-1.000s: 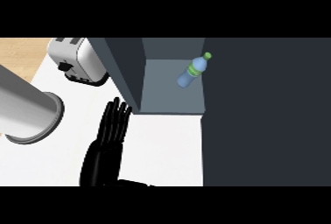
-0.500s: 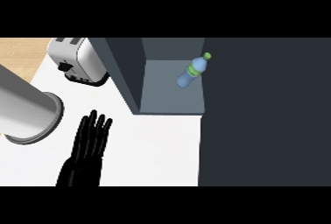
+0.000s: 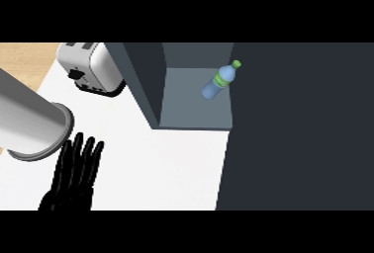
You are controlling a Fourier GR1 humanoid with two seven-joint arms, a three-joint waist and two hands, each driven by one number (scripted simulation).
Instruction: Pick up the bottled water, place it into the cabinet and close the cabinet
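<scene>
The bottled water (image 3: 219, 83) already leans inside the open cabinet (image 3: 196, 111) at 1 o'clock, so placing looks done and only the closing remains. The left robot hand (image 3: 71, 185), fingers straight and holding nothing, has slid over the white worktop (image 3: 161, 168) from near the middle toward 8 o'clock, farther from the cabinet. It probably has to swing back to shut the cabinet.
</scene>
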